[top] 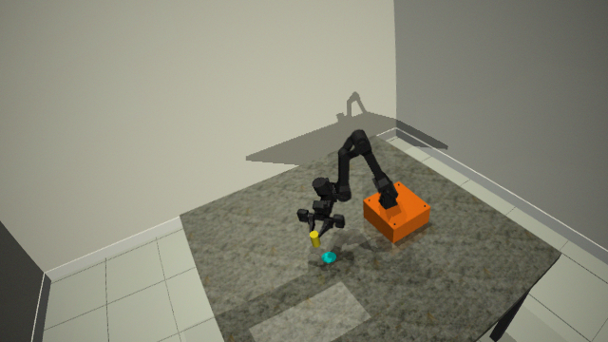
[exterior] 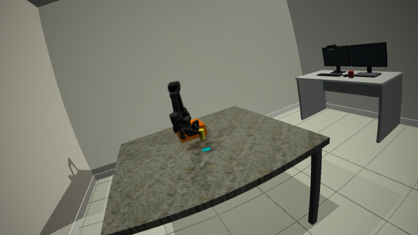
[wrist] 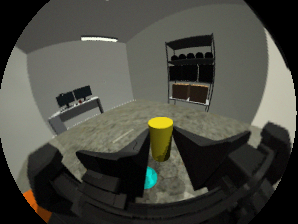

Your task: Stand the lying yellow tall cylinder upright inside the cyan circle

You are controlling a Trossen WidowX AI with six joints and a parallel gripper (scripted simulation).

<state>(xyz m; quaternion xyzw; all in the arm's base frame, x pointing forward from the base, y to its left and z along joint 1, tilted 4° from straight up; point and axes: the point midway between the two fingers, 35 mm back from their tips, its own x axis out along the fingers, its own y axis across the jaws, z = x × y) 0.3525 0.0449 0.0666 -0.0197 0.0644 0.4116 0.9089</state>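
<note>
The yellow tall cylinder [top: 315, 239] [exterior: 202, 134] [wrist: 161, 140] is held nearly upright, with a slight tilt, above the table. My gripper [top: 316, 234] [exterior: 200, 132] [wrist: 160, 129] is shut on it, one finger on each side. The cyan circle [top: 329, 257] [exterior: 206, 149] [wrist: 150, 178] lies flat on the table, below the cylinder and a little to the right of it in the top and exterior views. In the wrist view the left finger hides part of the circle.
The orange base block [top: 397, 213] [exterior: 189, 137] [wrist: 38, 205] carries the arm and stands behind the gripper on the stone-patterned table [top: 451, 266] [exterior: 157, 183]. A desk with two monitors and a shelf stand away from the table.
</note>
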